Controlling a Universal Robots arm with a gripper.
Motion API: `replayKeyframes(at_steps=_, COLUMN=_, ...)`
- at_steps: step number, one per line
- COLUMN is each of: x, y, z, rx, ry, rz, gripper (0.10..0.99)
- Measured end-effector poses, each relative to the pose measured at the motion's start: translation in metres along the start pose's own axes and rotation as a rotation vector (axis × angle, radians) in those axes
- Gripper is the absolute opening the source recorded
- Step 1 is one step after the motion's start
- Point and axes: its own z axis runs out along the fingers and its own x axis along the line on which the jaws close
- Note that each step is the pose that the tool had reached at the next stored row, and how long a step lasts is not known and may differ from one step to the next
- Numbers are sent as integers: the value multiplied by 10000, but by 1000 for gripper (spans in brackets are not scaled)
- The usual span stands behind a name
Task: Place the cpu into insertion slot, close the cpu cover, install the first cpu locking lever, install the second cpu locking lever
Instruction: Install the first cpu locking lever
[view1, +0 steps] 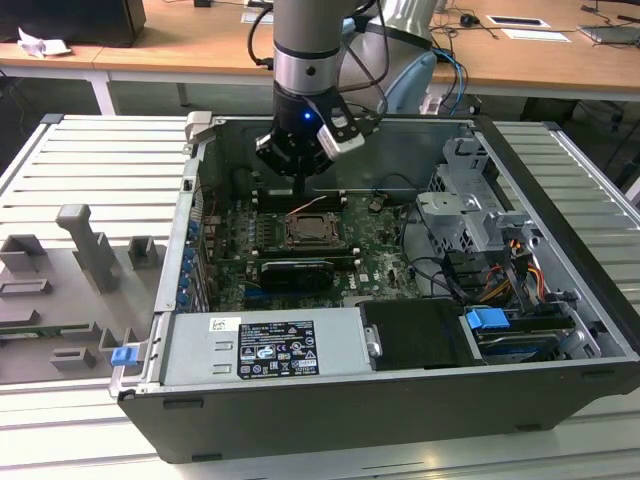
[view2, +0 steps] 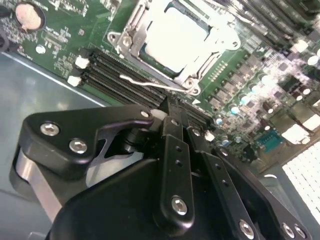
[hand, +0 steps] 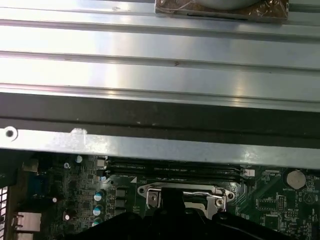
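Currently: gripper (view2: 180, 117) closed together, empty. Seated cpu (view2: 175, 37) in insertion slot (view2: 192, 80) just beyond its tips, cpu cover (view2: 131, 27) down. Your risk: unlatched locking lever (view2: 150, 83) beside the tips may slip off and spring up.

In the first wrist view the gripper (hand: 172, 202) hides the half of the slot (hand: 220, 197) nearest it — the picture's edge cuts off the rest. In the second wrist view glare blanks the cpu (view2: 175, 37) face, and the slot's side farthest from the gripper is cropped.
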Motion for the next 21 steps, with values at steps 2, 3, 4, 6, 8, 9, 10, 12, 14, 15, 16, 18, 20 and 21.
replayKeyframes(at_steps=2, x=-35, y=-3, z=118, rx=-47, ry=-5, rz=-7, gripper=106)
replayKeyframes(at_steps=3, x=-52, y=1, z=147, rx=-47, ry=-5, rz=-24, gripper=106)
replayKeyframes(at_steps=4, x=-58, y=4, z=162, rx=-46, ry=-4, rz=-35, gripper=106)
replayKeyframes(at_steps=6, x=-60, y=9, z=194, rx=-45, ry=14, rz=-313, gripper=106)
replayKeyframes(at_steps=8, x=-75, y=14, z=212, rx=-45, ry=20, rz=-386, gripper=106)
replayKeyframes(at_steps=9, x=-81, y=23, z=220, rx=-49, ry=19, rz=-385, gripper=106)
replayKeyframes(at_steps=10, x=-89, y=37, z=227, rx=-52, ry=19, rz=-385, gripper=106)
replayKeyframes(at_steps=12, x=-121, y=50, z=241, rx=-57, ry=17, rz=-385, gripper=106)
replayKeyframes(at_steps=14, x=-145, y=48, z=253, rx=-55, ry=18, rz=-367, gripper=106)
replayKeyframes(at_steps=15, x=-173, y=45, z=269, rx=-57, ry=15, rz=-341, gripper=106)
replayKeyframes(at_steps=16, x=-199, y=43, z=283, rx=-62, ry=14, rz=-335, gripper=106)
replayKeyframes(at_steps=18, x=-236, y=39, z=304, rx=-69, ry=14, rz=-326, gripper=106)
replayKeyframes(at_steps=20, x=-248, y=37, z=329, rx=-68, ry=-9, rz=-302, gripper=106)
replayKeyframes(at_steps=21, x=-254, y=36, z=337, rx=-67, ry=-16, rz=-292, gripper=106)
